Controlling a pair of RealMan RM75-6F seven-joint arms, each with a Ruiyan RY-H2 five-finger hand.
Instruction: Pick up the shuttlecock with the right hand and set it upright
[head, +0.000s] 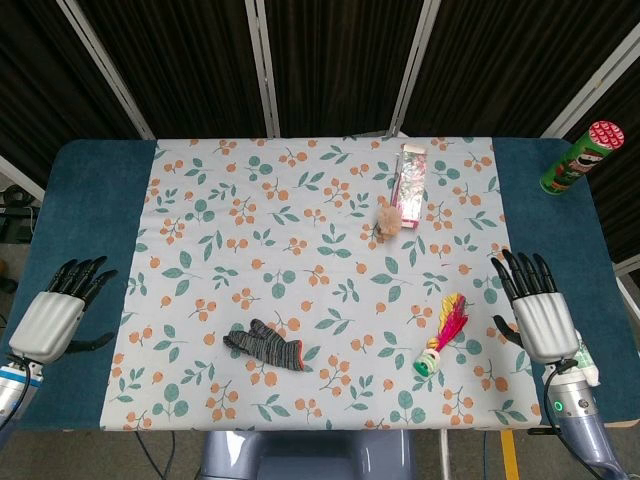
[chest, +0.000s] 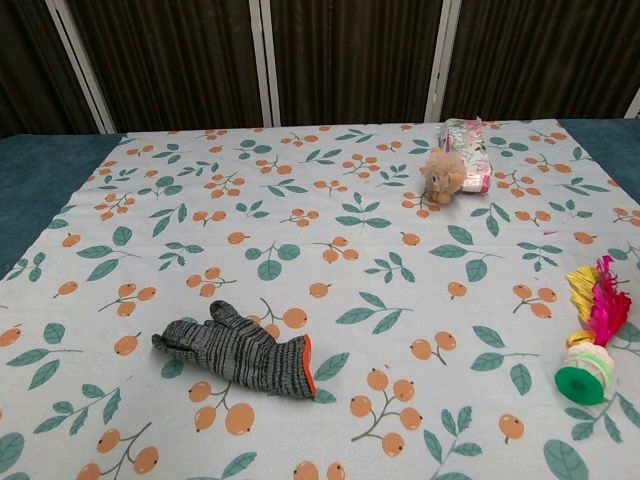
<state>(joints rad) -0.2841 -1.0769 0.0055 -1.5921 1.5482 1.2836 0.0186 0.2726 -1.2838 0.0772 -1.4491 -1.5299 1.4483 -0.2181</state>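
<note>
The pink-and-yellow feathered shuttlecock with a green base (head: 441, 344) lies on its side (untouched); the right robot hand (head: 538, 310) hovers nearby, fingers spread and empty.

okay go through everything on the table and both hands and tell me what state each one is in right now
shuttlecock: lying on its side, not upright
right hand: open, beside the shuttlecock, apart from it
left hand: open, holding nothing
grey glove: lying flat
chip can: upright, lid on
plush toy: against the packet
packet: lying flat
</note>
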